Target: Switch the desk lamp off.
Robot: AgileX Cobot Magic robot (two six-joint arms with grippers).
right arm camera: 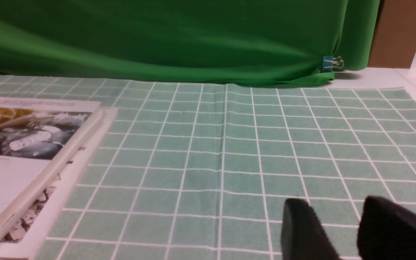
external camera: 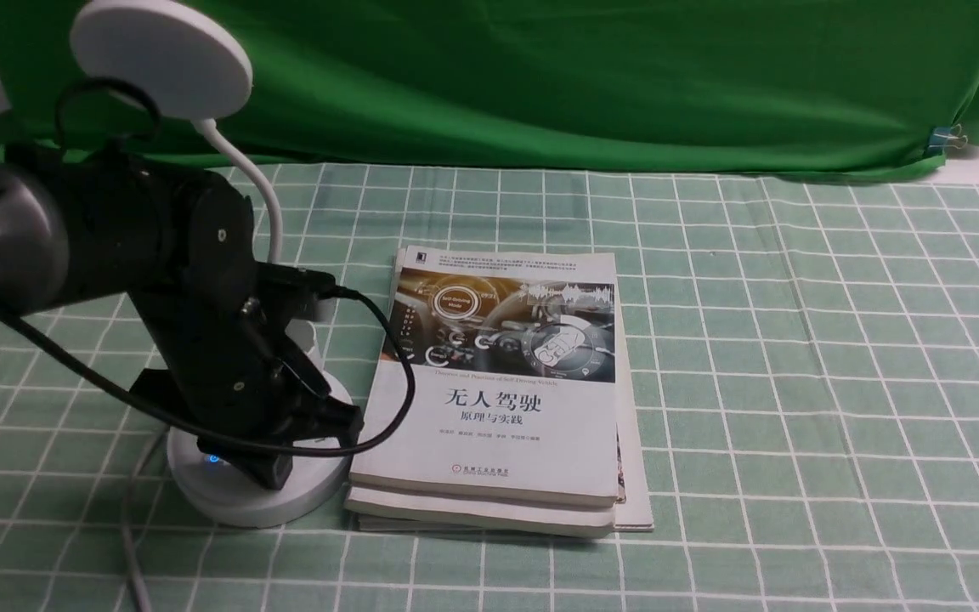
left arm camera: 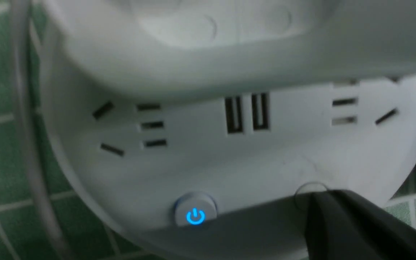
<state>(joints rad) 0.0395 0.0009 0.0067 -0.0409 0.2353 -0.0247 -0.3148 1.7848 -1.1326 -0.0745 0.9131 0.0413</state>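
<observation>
The white desk lamp stands at the left of the front view, with a round disc head (external camera: 162, 55), a curved gooseneck (external camera: 264, 195) and a round base (external camera: 234, 501). One button on the base (left arm camera: 208, 162) glows blue (left arm camera: 195, 216). My left gripper (external camera: 264, 467) is shut, and its tip (left arm camera: 318, 198) rests on the edge of the second, unlit round button (left arm camera: 311, 187). My right gripper (right arm camera: 334, 202) hangs open well above the checked cloth with nothing between its fingers. It does not show in the front view.
A stack of books (external camera: 498, 399) lies directly right of the lamp base, and also shows as books (right arm camera: 20, 151) in the right wrist view. The lamp's cable (external camera: 128, 527) trails toward the front edge. A green backdrop (external camera: 540, 76) hangs behind, held by a clip (external camera: 948, 136).
</observation>
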